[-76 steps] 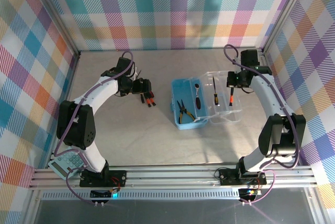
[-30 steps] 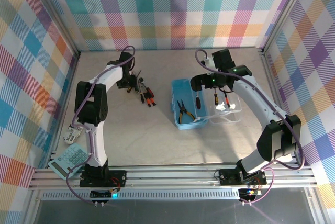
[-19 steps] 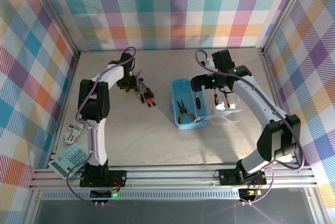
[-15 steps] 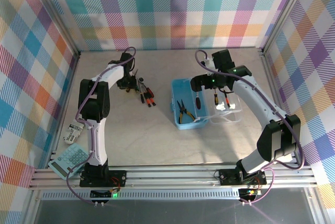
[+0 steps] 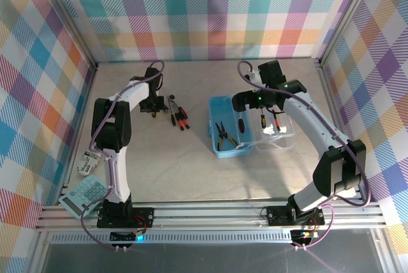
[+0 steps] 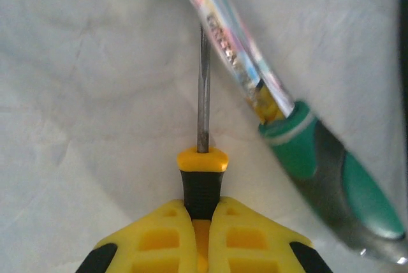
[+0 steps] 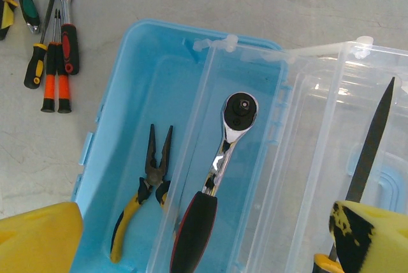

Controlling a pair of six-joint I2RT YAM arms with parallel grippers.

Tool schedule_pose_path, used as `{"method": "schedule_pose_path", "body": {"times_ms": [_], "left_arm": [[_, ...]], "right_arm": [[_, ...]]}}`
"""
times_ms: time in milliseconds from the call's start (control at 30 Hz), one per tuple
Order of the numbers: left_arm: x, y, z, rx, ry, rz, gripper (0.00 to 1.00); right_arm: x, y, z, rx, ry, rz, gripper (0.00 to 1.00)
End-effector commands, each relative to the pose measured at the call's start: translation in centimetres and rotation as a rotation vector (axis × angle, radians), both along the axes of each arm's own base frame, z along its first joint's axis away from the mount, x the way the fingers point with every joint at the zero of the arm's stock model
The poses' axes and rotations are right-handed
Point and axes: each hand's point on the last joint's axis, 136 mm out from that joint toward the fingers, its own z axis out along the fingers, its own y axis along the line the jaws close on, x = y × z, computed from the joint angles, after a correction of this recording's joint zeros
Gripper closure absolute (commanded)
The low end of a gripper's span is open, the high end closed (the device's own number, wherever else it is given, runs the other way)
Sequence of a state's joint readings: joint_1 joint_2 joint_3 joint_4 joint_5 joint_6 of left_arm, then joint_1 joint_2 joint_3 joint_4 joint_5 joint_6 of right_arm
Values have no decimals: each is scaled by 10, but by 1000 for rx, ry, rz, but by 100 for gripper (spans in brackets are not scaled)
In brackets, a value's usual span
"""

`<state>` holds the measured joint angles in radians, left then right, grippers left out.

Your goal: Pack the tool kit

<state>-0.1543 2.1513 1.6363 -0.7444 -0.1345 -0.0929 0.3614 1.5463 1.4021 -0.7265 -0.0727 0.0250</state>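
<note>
The left gripper (image 6: 201,206) had closed, pinching a yellow-and-black-handled screwdriver (image 6: 203,158) on the table (image 5: 191,171). The right gripper (image 7: 203,238) hung wide open and empty over the light-blue plastic case (image 7: 137,62), which held yellow-handled pliers (image 7: 150,177) and a black-handled chrome ratchet (image 7: 220,158). Orange-handled screwdrivers (image 7: 54,88) lay unpacked.

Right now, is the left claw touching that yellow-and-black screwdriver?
Touching. In the left wrist view, the left gripper has its yellow fingers pressed on both sides of the screwdriver handle, with no gap.

Grey table (image 5: 191,171) w/ blue case (image 5: 220,110), loose tools (image 5: 179,117), calculator (image 5: 81,198).
</note>
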Motion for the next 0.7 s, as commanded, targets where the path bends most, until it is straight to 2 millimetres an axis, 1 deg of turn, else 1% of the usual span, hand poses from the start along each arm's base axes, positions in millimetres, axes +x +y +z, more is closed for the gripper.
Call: {"method": "schedule_pose_path", "body": {"times_ms": [0, 167, 267, 367, 467, 533, 667], "left_arm": [[-16, 16, 20, 46, 25, 26, 100], [-22, 18, 43, 63, 12, 16, 100], [-32, 35, 68, 208, 10, 17, 100], [-40, 46, 90, 285, -4, 20, 100], [-46, 52, 106, 327, -22, 29, 100], [-49, 53, 113, 324, -35, 33, 100], [-51, 42, 120, 265, -62, 22, 100]], "right_arm": [[-1, 8, -3, 20, 7, 25, 1], [-1, 9, -2, 25, 7, 27, 1], [-2, 8, -1, 21, 4, 30, 1], [-1, 9, 1, 23, 0, 36, 1], [1, 12, 2, 35, 1, 40, 1], [1, 14, 2, 45, 4, 42, 1], [0, 14, 5, 51, 1, 43, 1]]}}
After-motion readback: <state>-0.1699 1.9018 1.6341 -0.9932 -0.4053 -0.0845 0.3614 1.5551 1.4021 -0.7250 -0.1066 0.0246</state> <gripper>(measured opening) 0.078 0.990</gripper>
